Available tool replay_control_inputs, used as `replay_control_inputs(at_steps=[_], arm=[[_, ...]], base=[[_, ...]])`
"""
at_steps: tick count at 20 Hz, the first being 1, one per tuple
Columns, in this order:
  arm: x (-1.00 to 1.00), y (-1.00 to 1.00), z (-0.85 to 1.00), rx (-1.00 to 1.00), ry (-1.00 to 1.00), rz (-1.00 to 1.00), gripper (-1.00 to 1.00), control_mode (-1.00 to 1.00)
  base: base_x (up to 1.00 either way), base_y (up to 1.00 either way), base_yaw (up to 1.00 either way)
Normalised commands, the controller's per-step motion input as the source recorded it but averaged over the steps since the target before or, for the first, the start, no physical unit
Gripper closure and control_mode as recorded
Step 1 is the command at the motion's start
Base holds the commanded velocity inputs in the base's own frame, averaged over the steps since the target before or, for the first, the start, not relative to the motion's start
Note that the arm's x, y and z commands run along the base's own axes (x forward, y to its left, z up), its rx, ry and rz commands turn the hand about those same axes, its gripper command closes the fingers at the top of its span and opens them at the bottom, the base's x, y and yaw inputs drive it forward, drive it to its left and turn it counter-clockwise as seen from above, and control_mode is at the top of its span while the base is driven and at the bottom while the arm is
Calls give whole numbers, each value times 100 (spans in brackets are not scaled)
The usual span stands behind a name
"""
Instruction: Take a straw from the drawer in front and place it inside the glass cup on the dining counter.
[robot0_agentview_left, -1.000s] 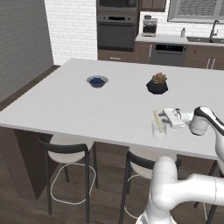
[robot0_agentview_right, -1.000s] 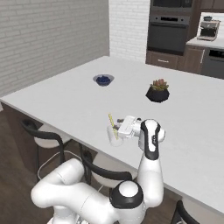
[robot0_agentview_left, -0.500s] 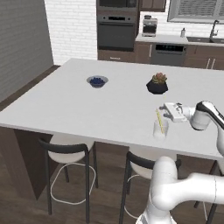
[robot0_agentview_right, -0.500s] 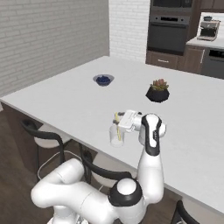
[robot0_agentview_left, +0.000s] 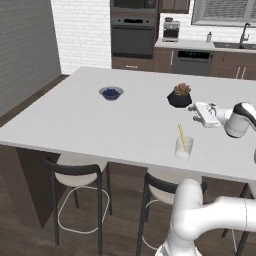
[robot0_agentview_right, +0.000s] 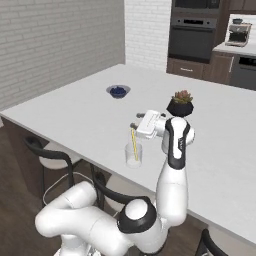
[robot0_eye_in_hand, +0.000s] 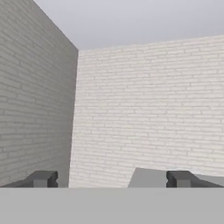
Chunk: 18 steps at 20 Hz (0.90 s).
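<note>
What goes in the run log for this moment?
straw: standing tilted in glass cup | pincer: open, empty, above and beside cup | cup: on dining counter near front edge

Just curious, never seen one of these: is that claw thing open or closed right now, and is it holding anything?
Gripper: open and empty. The straw stands in the glass cup, apart from it.

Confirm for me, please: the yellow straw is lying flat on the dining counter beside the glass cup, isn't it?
Not quite: the straw is not lying flat beside the glass cup; it stands tilted inside it, on the dining counter. The right base view shows this.
</note>
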Motion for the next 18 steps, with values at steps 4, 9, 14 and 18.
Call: replay_control_inputs(at_steps=[4, 9, 14, 18], arm=[[-52, 0, 73, -1, -8, -9, -100, -100], [-49, 0, 76, -15, -1, -6, -100, -100], [-44, 1, 77, -20, -3, -7, -100, -100], [-40, 12, 71, -22, -4, -8, -100, -100]], base=[[0, 0, 0], [0, 0, 0], [0, 0, 0], [0, 0, 0]])
